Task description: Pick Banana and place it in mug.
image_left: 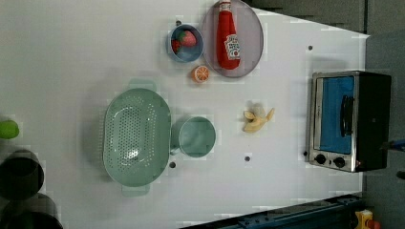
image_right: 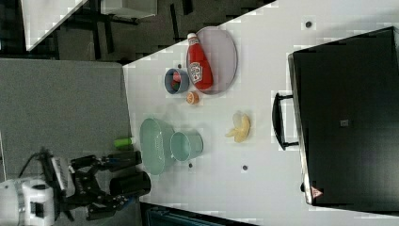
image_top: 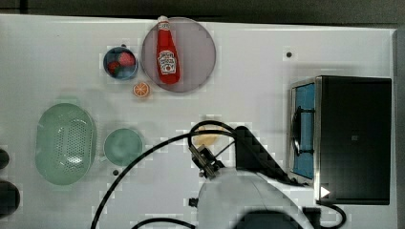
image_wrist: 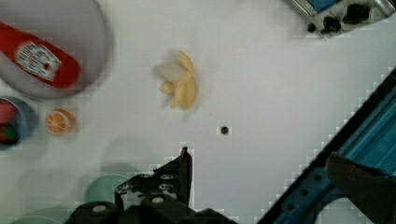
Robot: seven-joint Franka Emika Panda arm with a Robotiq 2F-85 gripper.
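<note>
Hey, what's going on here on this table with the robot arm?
A robot arm is set to move the banana into the mug. Nothing is held yet: the gripper is open, off past the table's edge in the right view. The banana lies loose on the white table, between the mug and the toaster oven. The mug sits upright against the green colander.

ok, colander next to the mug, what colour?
Pale green colander, perforated all over; clearest in the left view.

Glossy plastic mug (image_left: 197, 137) on a smooth matt white table (image_left: 71, 57).
</note>
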